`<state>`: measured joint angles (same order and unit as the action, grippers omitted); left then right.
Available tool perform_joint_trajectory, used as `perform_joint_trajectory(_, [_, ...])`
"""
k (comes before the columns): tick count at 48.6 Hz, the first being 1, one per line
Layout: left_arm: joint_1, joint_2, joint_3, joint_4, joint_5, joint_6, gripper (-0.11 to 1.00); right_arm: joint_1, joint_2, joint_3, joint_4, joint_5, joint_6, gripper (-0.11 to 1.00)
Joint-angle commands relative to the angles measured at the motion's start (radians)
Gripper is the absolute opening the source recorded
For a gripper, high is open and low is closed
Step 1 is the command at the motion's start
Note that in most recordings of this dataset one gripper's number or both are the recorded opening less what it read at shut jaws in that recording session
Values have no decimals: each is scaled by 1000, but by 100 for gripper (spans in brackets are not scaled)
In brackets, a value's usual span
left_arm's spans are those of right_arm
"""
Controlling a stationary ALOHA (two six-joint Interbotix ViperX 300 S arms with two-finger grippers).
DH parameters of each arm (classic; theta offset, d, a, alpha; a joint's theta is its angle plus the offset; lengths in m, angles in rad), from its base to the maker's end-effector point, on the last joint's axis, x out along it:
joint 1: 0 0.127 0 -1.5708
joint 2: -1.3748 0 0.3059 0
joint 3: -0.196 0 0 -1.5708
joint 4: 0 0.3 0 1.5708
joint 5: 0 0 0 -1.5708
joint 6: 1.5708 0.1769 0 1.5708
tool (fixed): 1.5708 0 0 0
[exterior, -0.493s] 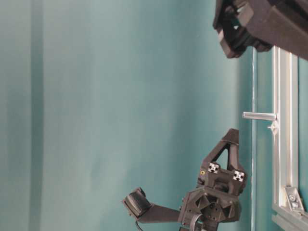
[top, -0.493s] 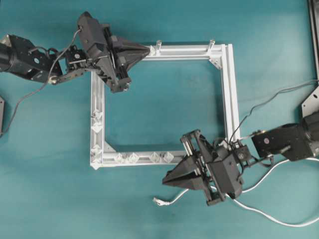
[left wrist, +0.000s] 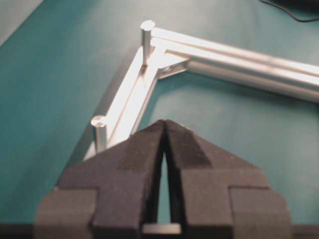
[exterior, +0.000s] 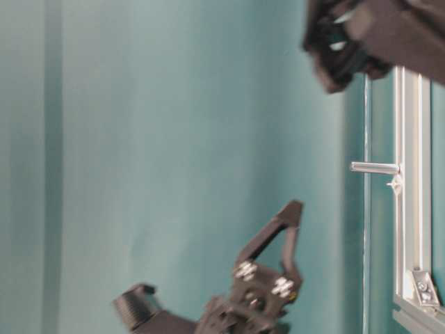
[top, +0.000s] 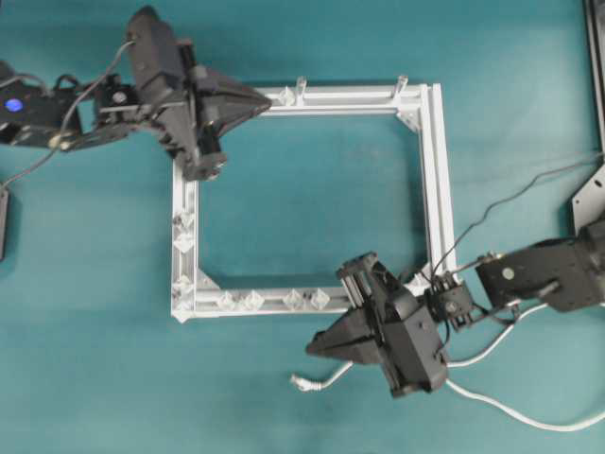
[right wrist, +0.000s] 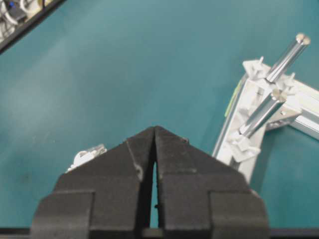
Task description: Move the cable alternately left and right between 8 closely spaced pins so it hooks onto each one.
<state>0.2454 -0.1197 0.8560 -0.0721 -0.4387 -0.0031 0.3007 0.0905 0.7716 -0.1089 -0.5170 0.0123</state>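
The cable point(top: 529, 414) lies loose, seemingly untouched, while left gripper point(top: 267, 100) and right gripper point(top: 310, 350) are clenched empty.

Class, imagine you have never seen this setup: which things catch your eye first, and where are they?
A square frame of silvery aluminium rails fills the middle of the teal table, with small diamond-shaped pegs along its bottom and left rails. Two black grippers, both shut and empty, hover at opposite corners: the left gripper top left, the right gripper bottom right. A white cable with a silvery plug lies loose below.
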Motion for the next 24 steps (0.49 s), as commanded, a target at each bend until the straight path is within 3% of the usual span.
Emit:
perform_joint_trajectory(1, [-11, -75, 5, 5, 8, 6, 0, 5, -60, -34, -3, 81, 5, 0])
perform_joint_trajectory(9, [-15, -161, 54, 5, 29, -2, 0, 6, -104, -75, -3, 249, 40, 0])
perform_joint_trajectory(24, [-31, -253, 114, 5, 141, 2, 0, 32, -114, -206, -3, 588, 184, 0])
